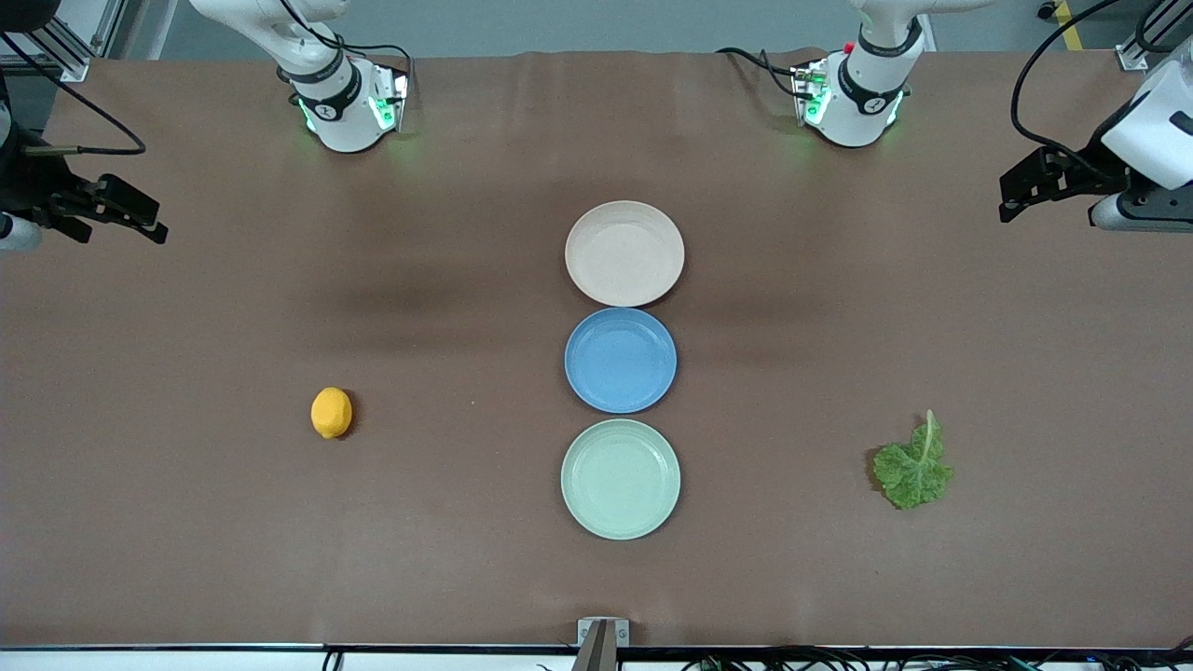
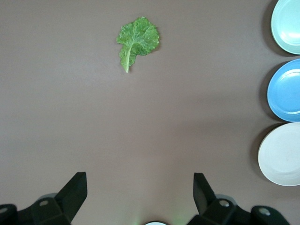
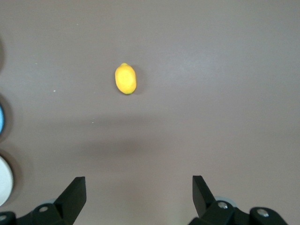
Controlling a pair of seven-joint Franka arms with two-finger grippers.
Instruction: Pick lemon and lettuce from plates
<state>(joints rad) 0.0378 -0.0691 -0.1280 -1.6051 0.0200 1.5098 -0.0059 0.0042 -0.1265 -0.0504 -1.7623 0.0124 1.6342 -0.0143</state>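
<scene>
While both arms wait raised at the desk's [image 1: 186, 522] ends, the left hand [image 2: 139, 194] hangs with fingers apart over bare desk, the lettuce [image 2: 137, 40] lying ahead of it. The right hand [image 3: 138, 196] is likewise spread, the lemon [image 3: 125, 78] ahead of it. Beige plate [image 1: 623, 253], blue plate [image 1: 620, 360] and green plate [image 1: 620, 478] sit in a row mid-desk, well apart from both hands.

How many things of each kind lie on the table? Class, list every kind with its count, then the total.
Plates: 3, beige-pink, blue, pale green
Lemon: 1
Lettuce leaf: 1
Total: 5
</scene>
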